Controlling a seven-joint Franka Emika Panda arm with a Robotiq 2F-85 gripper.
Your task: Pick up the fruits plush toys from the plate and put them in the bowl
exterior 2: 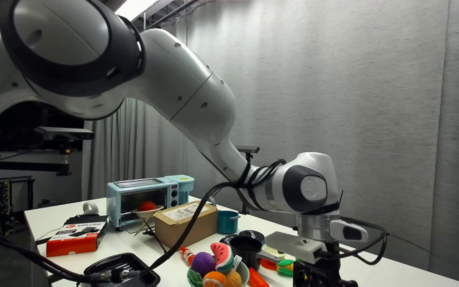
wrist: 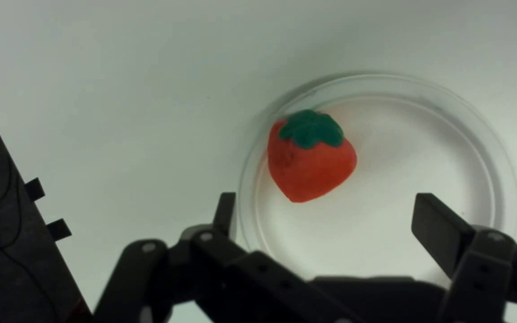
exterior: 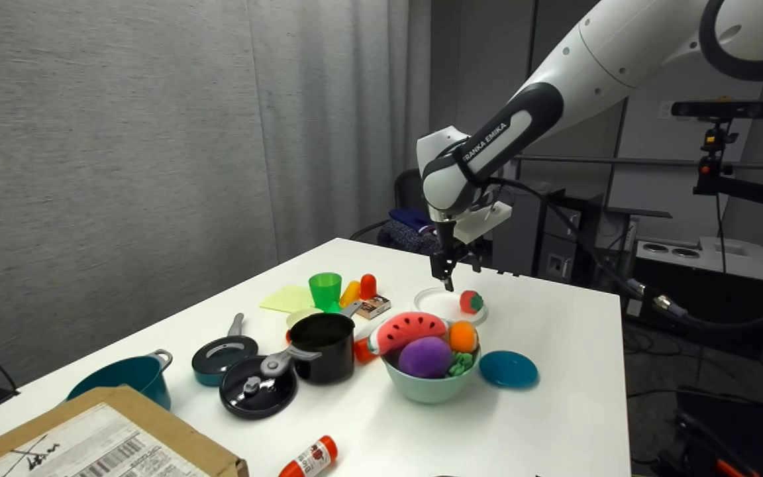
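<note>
Hovers with pincer [wrist: 325, 204] spread wide and empty above the plate [wrist: 402, 188] — presumably to straddle the plush strawberry [wrist: 312, 166] just beyond and below the fingertips [wrist: 438, 231] — well apart from the bowl [exterior: 429, 391] heaped with plush fruits [exterior: 425, 358].

White plate [wrist: 384, 215]: one. On it, plush strawberry [wrist: 308, 166]: one. Mint-green bowl [exterior: 428, 392]: one. In it, plush watermelon slice [exterior: 414, 329]: one; purple plush fruit [exterior: 425, 358]: one; plush orange [exterior 2: 214, 280]: one; yellow-orange plush fruit [exterior 2: 233, 279]: one; green leafy piece [exterior: 461, 364]: one, separate or not unclear. Left in exterior view: one black saucepan [exterior: 332, 369], one black lid [exterior: 255, 399], one teal frying pan [exterior: 214, 361], one teal pot [exterior: 154, 391]; right: one blue disc [exterior: 508, 369]; far: one green cup [exterior: 325, 289].
</note>
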